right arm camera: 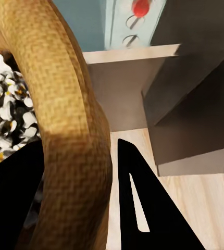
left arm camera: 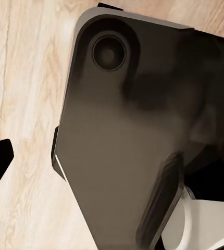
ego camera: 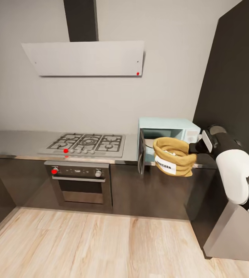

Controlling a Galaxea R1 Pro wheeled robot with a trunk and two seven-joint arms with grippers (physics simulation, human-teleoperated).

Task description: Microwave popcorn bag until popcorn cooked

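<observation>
While my right gripper pinches the popcorn bag by its rolled rim, the bag hangs in front of the open microwave. It could snag on the door or tip and spill popcorn, I judge. My left gripper is spread.

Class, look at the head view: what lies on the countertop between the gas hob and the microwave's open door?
In the head view, the countertop between the hob and the microwave door is a bare grey strip.
</observation>
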